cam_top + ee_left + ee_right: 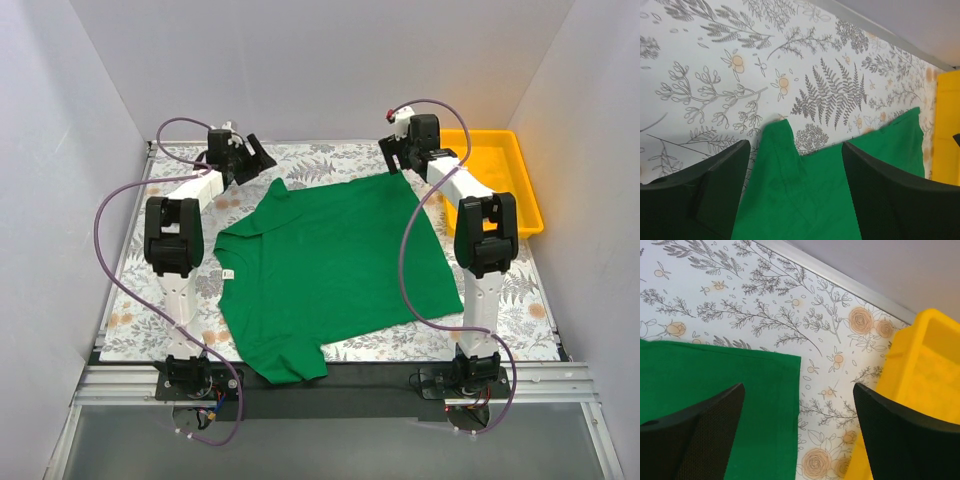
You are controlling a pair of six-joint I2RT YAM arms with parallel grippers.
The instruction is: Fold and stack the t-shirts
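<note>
A plain green t-shirt (330, 265) lies spread flat on the floral-patterned table, neck to the left with a small white label (228, 273). My left gripper (252, 158) is open above the shirt's far left sleeve tip (782, 150), holding nothing. My right gripper (398, 153) is open above the shirt's far right hem corner (785, 385), holding nothing. In the left wrist view the sleeve lies between my fingers (720, 185). In the right wrist view the corner lies between my fingers (710, 430).
A yellow plastic tray (520, 180) stands at the far right of the table, close beside my right arm; it also shows in the right wrist view (920, 375) and the left wrist view (947, 130). White walls enclose the table on three sides.
</note>
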